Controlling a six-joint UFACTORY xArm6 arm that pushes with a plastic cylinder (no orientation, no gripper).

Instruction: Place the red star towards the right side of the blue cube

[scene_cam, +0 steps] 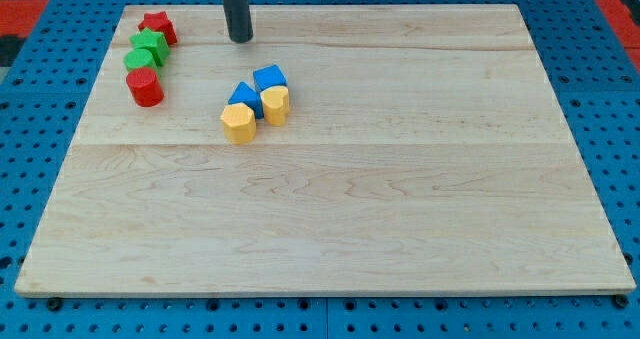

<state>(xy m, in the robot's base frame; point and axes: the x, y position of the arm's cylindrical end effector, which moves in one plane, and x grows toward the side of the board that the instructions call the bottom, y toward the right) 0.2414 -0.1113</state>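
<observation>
The red star lies at the board's top left corner. The blue cube sits left of the board's middle, in a cluster with a blue triangular block and two yellow blocks. My tip rests on the board near the top edge, to the right of the red star and up and to the left of the blue cube, touching no block.
A green star-like block, a green block and a red cylinder line up below the red star along the left edge. The wooden board lies on a blue perforated surface.
</observation>
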